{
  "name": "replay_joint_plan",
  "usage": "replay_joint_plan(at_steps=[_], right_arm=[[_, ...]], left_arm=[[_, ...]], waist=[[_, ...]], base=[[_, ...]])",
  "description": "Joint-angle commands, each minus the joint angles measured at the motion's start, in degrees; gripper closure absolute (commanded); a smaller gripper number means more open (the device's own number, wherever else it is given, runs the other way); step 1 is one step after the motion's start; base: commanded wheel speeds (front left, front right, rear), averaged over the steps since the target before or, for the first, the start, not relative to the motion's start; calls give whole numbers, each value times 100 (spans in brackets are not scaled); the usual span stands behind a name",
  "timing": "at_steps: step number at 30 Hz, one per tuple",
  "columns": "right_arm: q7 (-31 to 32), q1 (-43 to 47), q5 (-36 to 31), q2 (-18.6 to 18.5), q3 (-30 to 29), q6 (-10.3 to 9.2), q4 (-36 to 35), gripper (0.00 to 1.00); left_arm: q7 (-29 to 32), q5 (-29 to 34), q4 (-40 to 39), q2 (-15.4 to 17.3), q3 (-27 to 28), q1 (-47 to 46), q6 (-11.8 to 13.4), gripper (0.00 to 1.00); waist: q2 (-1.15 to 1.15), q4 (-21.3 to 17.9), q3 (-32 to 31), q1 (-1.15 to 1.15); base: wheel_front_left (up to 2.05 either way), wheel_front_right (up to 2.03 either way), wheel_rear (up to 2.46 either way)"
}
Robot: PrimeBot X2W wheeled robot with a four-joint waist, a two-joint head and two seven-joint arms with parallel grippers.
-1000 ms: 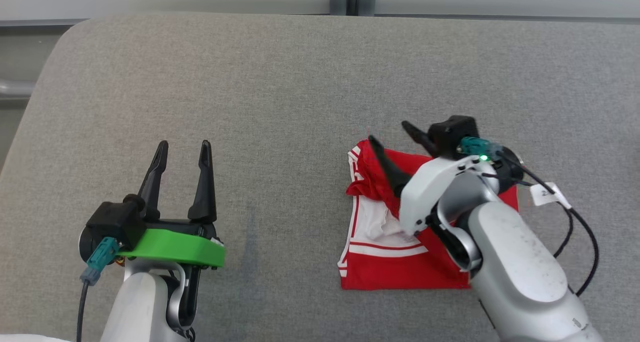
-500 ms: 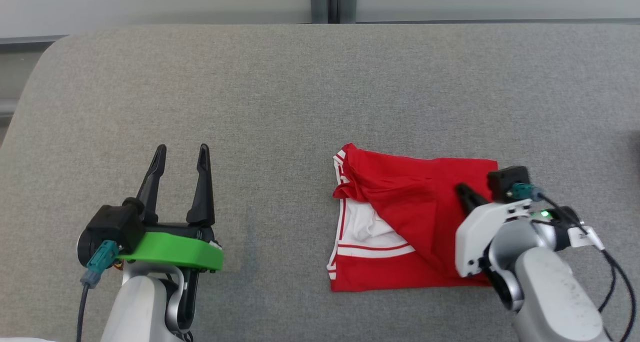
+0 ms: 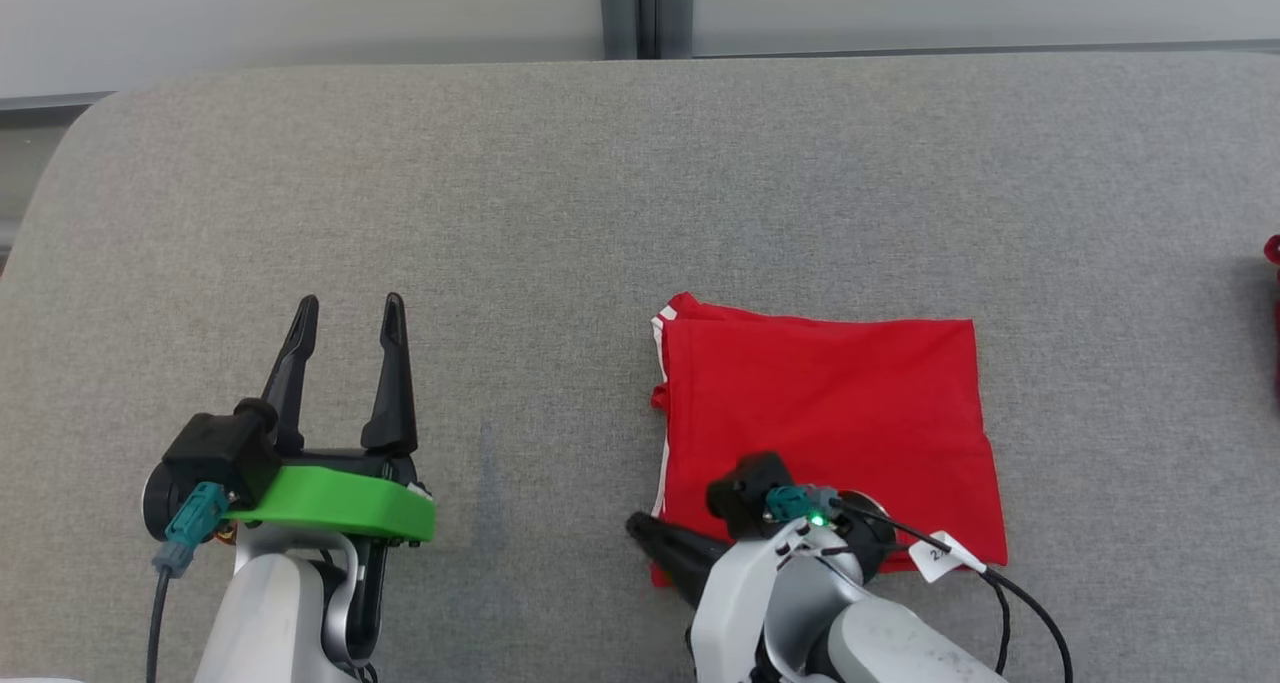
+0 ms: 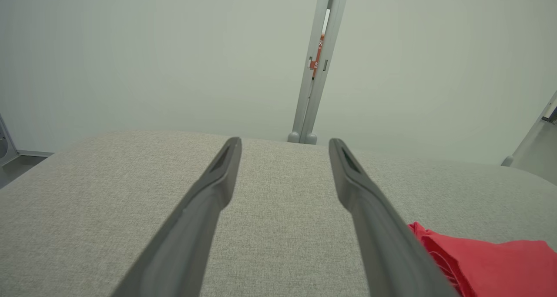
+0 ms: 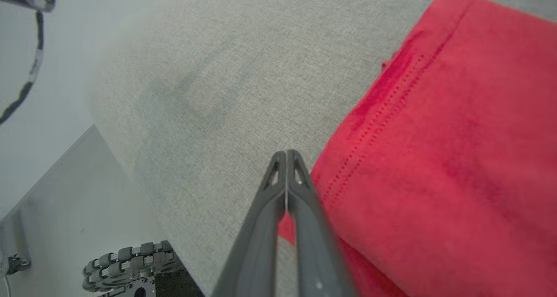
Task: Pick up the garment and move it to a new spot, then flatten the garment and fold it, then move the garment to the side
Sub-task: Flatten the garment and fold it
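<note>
The garment (image 3: 830, 423) is red and lies folded into a flat rectangle right of the middle of the grey padded table (image 3: 560, 193), with white trim along its left edge. My right gripper (image 3: 640, 528) sits at its near left corner, fingers pressed together and pointing left. In the right wrist view the shut right gripper (image 5: 286, 154) hovers just off the hemmed edge of the garment (image 5: 435, 149), with nothing between the fingers. My left gripper (image 3: 345, 308) stands open over bare table at the left. The left wrist view has the left gripper (image 4: 283, 142) open and a corner of the garment (image 4: 487, 262) at the lower right.
The table's near edge (image 5: 143, 188) drops to the floor, where a tracked part of my base (image 5: 130, 262) shows. A small red thing (image 3: 1272, 253) pokes in at the far right. A pale wall with a grey post (image 3: 640, 8) runs behind the table.
The right gripper went from open to shut and swung from the garment's far side to its near left corner. The garment's flap now lies over, hiding the white inside. The camera shifted.
</note>
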Motion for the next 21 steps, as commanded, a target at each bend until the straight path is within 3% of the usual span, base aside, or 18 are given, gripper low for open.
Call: replay_joint_plan(at_steps=[1,4,5,6,12,21], right_arm=[[-43,-19,162,-90,117,-7,-170,100],[-175,-77,316,-224,106,-7,-512,100],[-274,-75,296,-278,-13,-7,-627,69],[-350,-40,291,-289,-145,-7,-704,0],[-1259,261,-62,-334,-1478,-7,-926,0],[-2326,178,-1069,-194,-3243,-4,-311,0]], left_arm=[[-15,81,-1,13,4,40,-9,0],[-15,81,2,13,9,48,-11,0],[-15,80,10,13,11,44,-10,0],[-16,77,22,13,13,36,-11,0],[-15,56,305,13,74,-110,-7,0],[-15,101,622,13,117,-211,81,0]], waist=[[0,-9,4,0],[0,-26,9,0],[0,-31,5,0],[0,-35,0,0],[0,-99,-142,0],[0,-298,-421,0]], base=[[0,0,0],[0,0,0],[0,0,0],[0,0,0],[0,0,0],[0,0,0]])
